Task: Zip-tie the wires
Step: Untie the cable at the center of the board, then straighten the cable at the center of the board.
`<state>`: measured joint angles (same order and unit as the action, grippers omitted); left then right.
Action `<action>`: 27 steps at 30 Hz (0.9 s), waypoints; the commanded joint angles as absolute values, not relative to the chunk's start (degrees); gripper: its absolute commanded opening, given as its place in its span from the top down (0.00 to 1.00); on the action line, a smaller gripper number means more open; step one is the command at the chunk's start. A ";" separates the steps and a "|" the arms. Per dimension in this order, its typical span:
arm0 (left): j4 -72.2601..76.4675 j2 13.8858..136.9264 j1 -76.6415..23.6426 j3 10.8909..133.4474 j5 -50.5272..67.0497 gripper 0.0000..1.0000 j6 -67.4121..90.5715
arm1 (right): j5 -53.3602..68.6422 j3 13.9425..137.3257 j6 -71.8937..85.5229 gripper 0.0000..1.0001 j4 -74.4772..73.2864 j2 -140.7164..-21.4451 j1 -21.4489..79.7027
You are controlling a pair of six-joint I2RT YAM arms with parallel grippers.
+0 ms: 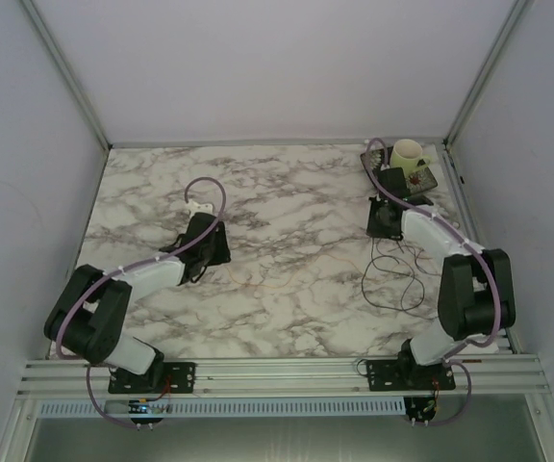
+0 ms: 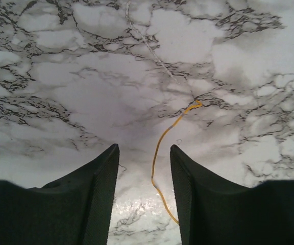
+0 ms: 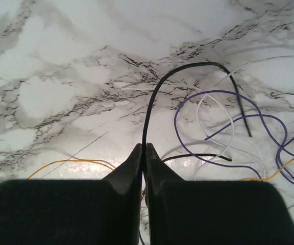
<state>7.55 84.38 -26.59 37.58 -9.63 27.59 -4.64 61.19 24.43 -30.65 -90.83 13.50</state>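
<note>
The wires (image 1: 397, 279) lie in loose loops on the marble table at the right. My right gripper (image 3: 143, 145) is shut on a black wire (image 3: 157, 92), which arches up out of its tips and over to the right. Purple (image 3: 228, 94), white (image 3: 208, 120) and yellow (image 3: 65, 163) wires curl on the table around it. My left gripper (image 2: 143, 148) stands open low over the table at centre left. A thin yellow wire (image 2: 160, 148) runs between its fingers, close to the right finger (image 2: 188, 178), and lies on the table.
A pale mug (image 1: 410, 154) and a dark object (image 1: 421, 181) stand in the back right corner, just behind the right gripper (image 1: 385, 223). White walls and metal frame posts enclose the table. The left gripper (image 1: 212, 252) is left of the middle.
</note>
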 commanded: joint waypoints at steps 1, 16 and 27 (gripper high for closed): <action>10.48 87.06 -26.72 39.26 -9.54 0.57 25.58 | -5.36 62.25 23.84 1.00 -30.60 -86.17 14.16; 12.23 79.95 -26.76 32.57 -11.20 1.00 32.14 | -18.00 66.24 21.25 1.00 -35.31 -75.85 13.90; 10.00 75.21 -27.48 29.59 -11.85 1.00 35.68 | -18.90 72.94 19.33 1.00 -34.46 -63.78 13.90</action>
